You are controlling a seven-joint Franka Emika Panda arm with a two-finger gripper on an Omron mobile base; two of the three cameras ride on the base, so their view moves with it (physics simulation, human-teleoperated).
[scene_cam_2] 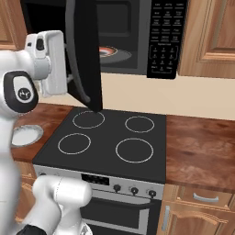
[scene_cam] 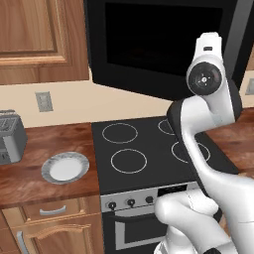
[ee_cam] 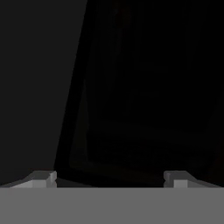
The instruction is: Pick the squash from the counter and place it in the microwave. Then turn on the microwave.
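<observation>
The black microwave (scene_cam_2: 167,36) hangs above the stove with its door (scene_cam_2: 85,55) swung wide open. In the left base view the door's dark glass (scene_cam: 158,44) faces the camera. Inside the cavity a small orange-red squash (scene_cam_2: 107,49) lies on the grey turntable, partly hidden by the door. My white hand (scene_cam: 207,52) is raised close against the door's outer face. In the hand view my gripper (ee_cam: 109,178) is open, its fingertips (ee_cam: 43,177) set wide apart with nothing between them and the dark door panel just ahead.
A black four-ring stovetop (scene_cam: 144,149) lies below the microwave. The wooden counter (scene_cam: 30,176) to its left carries a grey-rimmed white plate (scene_cam: 65,167) and a grey toaster (scene_cam: 10,136). More counter (scene_cam_2: 197,147) runs to the stove's right. Wooden cabinets flank the microwave.
</observation>
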